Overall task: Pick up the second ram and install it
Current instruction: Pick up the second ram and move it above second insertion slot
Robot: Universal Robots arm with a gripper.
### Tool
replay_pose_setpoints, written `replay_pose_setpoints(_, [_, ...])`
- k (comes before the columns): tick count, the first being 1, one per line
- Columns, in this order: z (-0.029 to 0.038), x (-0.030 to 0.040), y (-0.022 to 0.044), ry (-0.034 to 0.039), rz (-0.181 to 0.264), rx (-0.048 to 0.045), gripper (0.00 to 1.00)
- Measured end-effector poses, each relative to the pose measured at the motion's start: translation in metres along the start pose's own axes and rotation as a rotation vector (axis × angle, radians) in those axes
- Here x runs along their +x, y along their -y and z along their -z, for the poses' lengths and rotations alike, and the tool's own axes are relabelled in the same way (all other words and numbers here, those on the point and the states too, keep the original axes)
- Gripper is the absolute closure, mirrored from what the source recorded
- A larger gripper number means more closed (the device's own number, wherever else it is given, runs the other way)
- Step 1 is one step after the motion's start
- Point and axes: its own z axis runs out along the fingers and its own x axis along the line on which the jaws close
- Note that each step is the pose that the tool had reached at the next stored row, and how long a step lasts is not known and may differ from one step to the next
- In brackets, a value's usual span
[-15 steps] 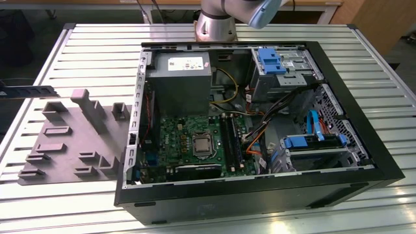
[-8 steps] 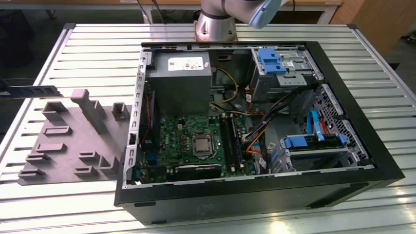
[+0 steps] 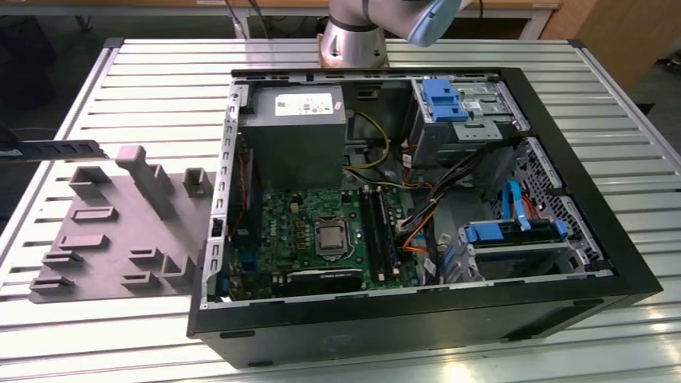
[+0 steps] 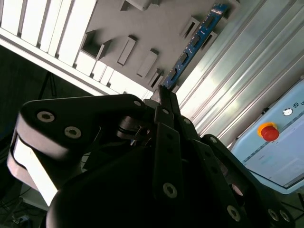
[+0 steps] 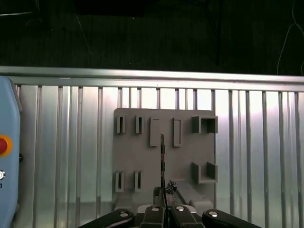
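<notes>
Jaws clenched on the second ram (image 4: 194, 43), held edge-on over the grey holder tray (image 5: 142, 159)

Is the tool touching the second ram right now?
Touching. The second wrist view shows the tool clamped on one end of the second ram, with no gap.
</notes>
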Motion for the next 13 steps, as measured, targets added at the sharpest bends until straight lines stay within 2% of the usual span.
replay_pose_setpoints(13, [0.0005, -0.0001, 0.0091, 0.0000, 0.000, -0.0001, 0.89])
